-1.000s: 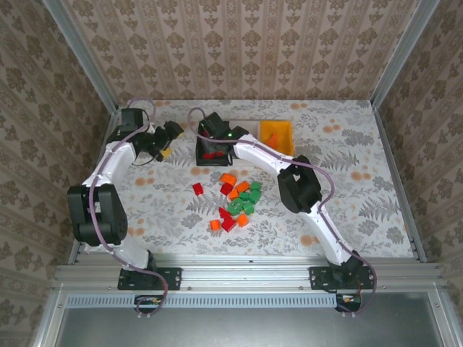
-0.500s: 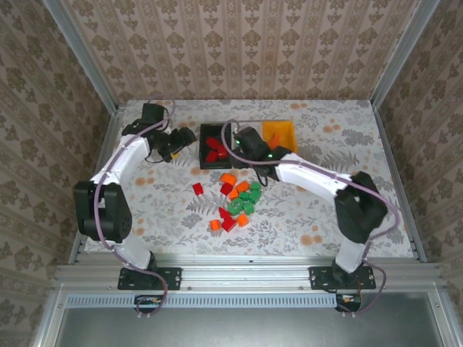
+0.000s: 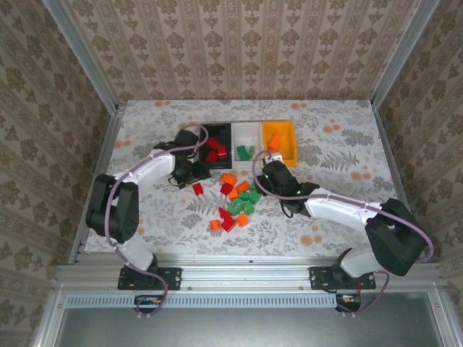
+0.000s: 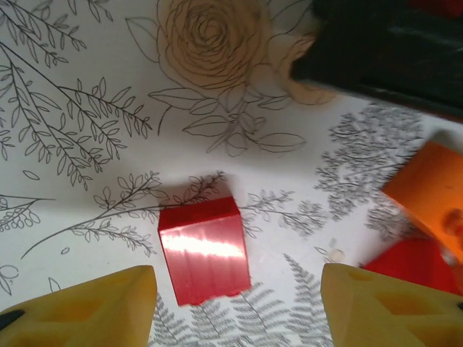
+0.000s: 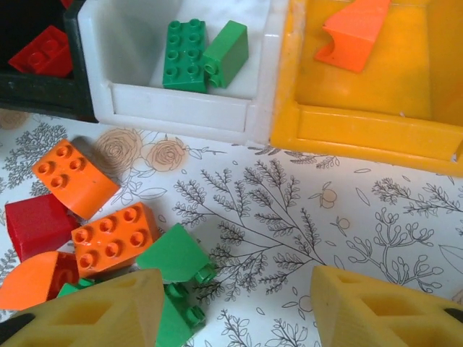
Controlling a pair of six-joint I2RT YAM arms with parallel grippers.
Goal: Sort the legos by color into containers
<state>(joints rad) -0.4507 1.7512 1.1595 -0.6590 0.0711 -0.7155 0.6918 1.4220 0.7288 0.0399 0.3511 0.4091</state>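
My left gripper (image 3: 193,181) hangs open over a lone red lego (image 4: 205,249), which lies flat on the table between the yellow fingers (image 4: 79,307), nearer the left one and untouched; from above this lego (image 3: 197,189) sits in front of the black container (image 3: 217,130). At the right edge of the loose pile (image 3: 237,202) of red, orange and green legos, my right gripper (image 5: 235,311) stands open and holds nothing. A green lego (image 5: 173,256) lies by its left finger. The white container (image 5: 181,108) holds two green legos, the orange-yellow container (image 5: 362,130) an orange one.
The three containers stand in a row at the back centre, black, white (image 3: 247,131), orange-yellow (image 3: 292,141). Red legos lie in the black one. Three orange legos (image 5: 112,238) and a red one (image 5: 32,224) lie left of my right gripper. Patterned cloth covers the table.
My left arm has swung from the back left down to the lone red lego. My right arm has drawn back from the black container to the right edge of the pile.
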